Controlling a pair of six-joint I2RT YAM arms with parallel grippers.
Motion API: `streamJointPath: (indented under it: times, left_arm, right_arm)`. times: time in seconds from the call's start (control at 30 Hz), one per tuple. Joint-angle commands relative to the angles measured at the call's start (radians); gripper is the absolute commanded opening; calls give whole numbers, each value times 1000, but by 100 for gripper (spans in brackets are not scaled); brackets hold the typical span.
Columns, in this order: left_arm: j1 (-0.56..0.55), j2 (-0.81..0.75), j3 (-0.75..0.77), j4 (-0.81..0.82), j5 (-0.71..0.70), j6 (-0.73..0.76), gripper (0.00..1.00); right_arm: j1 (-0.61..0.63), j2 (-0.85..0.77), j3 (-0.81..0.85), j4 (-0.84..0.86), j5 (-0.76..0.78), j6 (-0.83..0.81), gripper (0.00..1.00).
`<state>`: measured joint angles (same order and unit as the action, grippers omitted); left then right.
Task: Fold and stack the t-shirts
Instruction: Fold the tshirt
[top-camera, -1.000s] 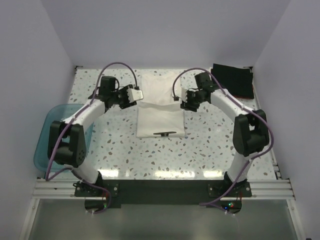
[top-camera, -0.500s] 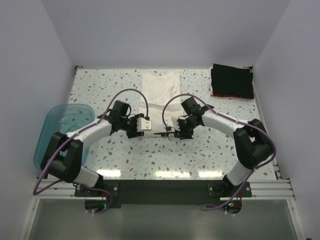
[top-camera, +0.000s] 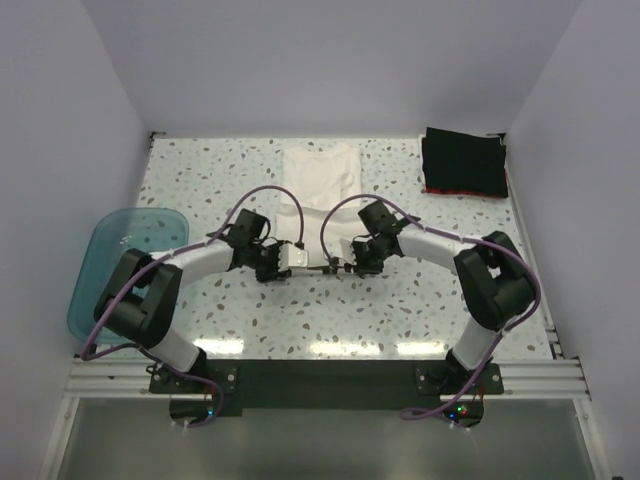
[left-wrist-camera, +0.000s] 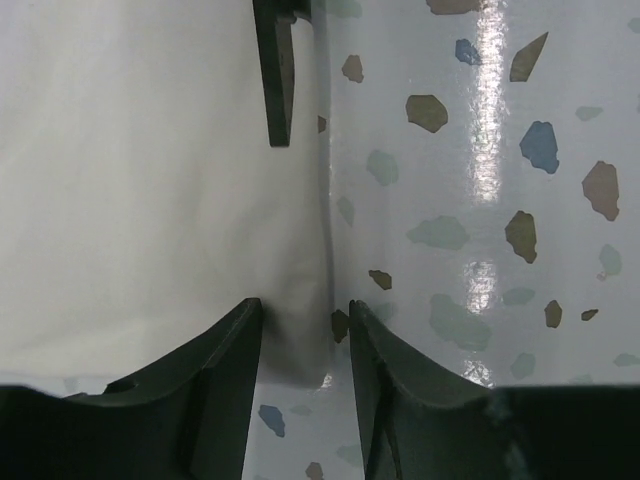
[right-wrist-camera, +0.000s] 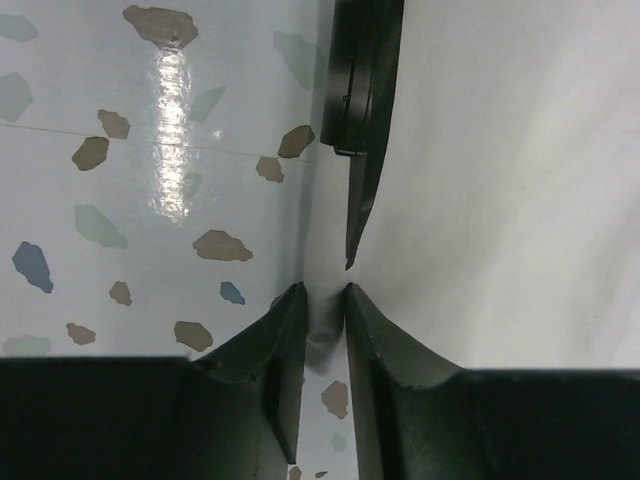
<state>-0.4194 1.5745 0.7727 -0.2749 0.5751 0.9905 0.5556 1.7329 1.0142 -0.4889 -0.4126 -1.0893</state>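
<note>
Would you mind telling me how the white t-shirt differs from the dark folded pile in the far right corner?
The white t-shirt lies in the middle as a long strip; the dark pile sits compact in its corner. The pile shows a red near edge; the shirt is white. Both are cloth lying flat.

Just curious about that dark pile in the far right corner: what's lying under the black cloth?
A thin red edge peeks out along the near side of the black cloth. How far it reaches beneath, and whether more lies there, is covered.
</note>
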Motion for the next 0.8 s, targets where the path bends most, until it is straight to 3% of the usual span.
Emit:
streamJointPath:
  times: [0.0, 0.07, 0.1, 0.2, 0.43, 0.77]
  left_arm:
    - [-7, -2, -26, 5, -14, 23, 43]
    - [-7, -14, -36, 5, -27, 31, 31]
    - [-7, -21, -38, 5, -30, 33, 18]
    - [-1, -42, 16, -42, -23, 2, 0]
    - [34, -80, 255, -188, 9, -4, 0]
    - [34, -195, 277, -302, 2, 36, 0]
  right_arm:
    - [7, 7, -28, 49, 44, 0, 22]
    - [9, 2, -37, 71, 61, 9, 5]
    - [7, 2, -34, 75, 69, 15, 0]
    - [9, -13, 30, 35, 74, 71, 0]
    - [-16, -95, 207, -85, 49, 82, 0]
    - [-49, -191, 279, -241, 40, 20, 0]
